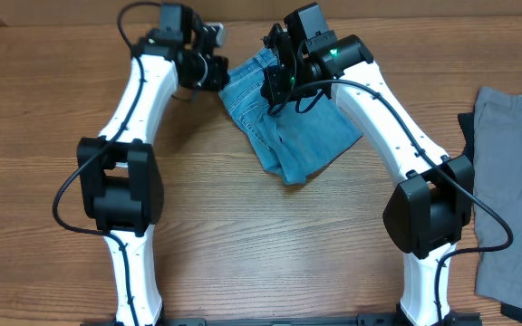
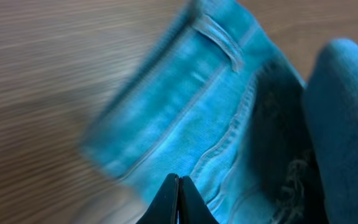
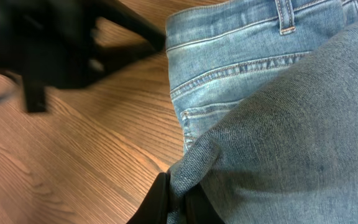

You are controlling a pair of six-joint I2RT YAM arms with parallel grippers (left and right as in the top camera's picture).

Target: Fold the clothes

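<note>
Mid-fold: right jaws clamp a jeans [image 1: 306, 136] fold; left jaws clenched, grip unclear. Next: lay fold flat, release.

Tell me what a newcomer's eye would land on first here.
A crumpled bundle of light blue jeans lies at the far middle of the wooden table. The right claw is shut on a fold of the denim, while the left claw, also shut, sits at the bundle's left edge in a blurred view. A gray garment lies flat at the table's right edge.
</note>
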